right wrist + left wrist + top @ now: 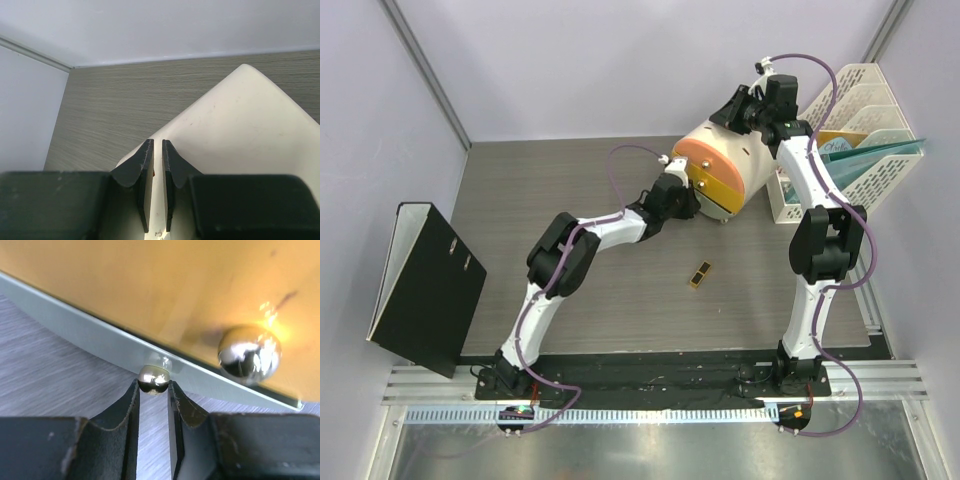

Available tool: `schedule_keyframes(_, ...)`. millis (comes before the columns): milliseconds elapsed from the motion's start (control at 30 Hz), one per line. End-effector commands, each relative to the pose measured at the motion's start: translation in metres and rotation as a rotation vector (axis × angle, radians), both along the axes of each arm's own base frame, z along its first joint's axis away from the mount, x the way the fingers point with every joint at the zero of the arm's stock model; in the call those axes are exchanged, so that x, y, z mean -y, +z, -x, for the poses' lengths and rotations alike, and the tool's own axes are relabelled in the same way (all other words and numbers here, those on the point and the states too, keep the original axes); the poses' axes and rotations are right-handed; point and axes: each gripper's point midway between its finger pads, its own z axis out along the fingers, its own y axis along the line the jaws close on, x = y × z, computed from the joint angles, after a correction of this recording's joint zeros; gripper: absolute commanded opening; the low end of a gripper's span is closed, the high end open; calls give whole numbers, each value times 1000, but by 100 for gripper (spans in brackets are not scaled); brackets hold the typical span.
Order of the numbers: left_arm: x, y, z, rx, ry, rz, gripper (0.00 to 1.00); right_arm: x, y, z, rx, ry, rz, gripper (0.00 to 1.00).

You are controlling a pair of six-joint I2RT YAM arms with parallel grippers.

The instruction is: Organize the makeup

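Observation:
The only makeup in view is a black-gold lipstick [701,274], lying on the table in front of the cream drum-shaped box [732,150]. The other cosmetics are out of view. My left gripper [677,196] is at the box's lower front. In the left wrist view it [154,386] is shut on a small chrome knob [154,377] at the box's pale lower edge. A larger chrome knob [249,352] sits on the yellow drawer front [150,285]. My right gripper [156,145] rests over the box's cream top [240,120], its jaws nearly together with nothing between them.
A white file organizer [860,110] holding teal folders stands at the back right, right behind the box and my right arm. A black binder [425,285] leans at the table's left edge. Walls close in the back and both sides.

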Motion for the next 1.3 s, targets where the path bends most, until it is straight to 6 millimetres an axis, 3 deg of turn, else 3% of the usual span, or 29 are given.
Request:
schedule_keyframes(0,-14,62,2,113,2,28,0,21,-139,46,-454,-37,101,19)
schedule_keyframes(167,-26,69,13,122,-1,17,0,21,-139,45,-453,-38,99,19)
schedule_keyframes(200,-28,80,16,133,0,28,0,21,-138,45,-453,-37,98,19)
schedule_keyframes(267,-34,72,24,113,1,20,0,21,-138,45,-453,-40,96,19)
schedule_keyframes(467,-43,81,40,132,3,39,0,21,-140,45,-457,-41,95,19)
schedule_keyframes(567,-35,83,34,125,-2,51,23,20,-139,45,-455,-38,94,19)
schedule_keyframes(600,-32,82,32,118,-2,51,42,20,-139,45,-457,-38,94,19)
schedule_keyframes(667,-28,71,28,82,9,50,57,21,-140,45,-458,-39,95,19)
schedule_keyframes(700,-24,75,26,86,9,64,71,21,-139,45,-455,-39,97,19)
schedule_keyframes(733,-23,75,23,81,14,74,80,21,-140,45,-457,-37,98,19)
schedule_keyframes(867,-14,70,18,73,10,81,77,21,-140,46,-457,-37,98,19)
schedule_keyframes(933,-11,66,15,72,3,80,71,21,-139,46,-455,-38,97,19)
schedule_keyframes(1100,-5,61,13,64,-23,86,47,21,-138,45,-452,-38,97,19)
schedule_keyframes(1267,-2,52,10,52,-19,81,45,22,-140,46,-456,-38,98,19)
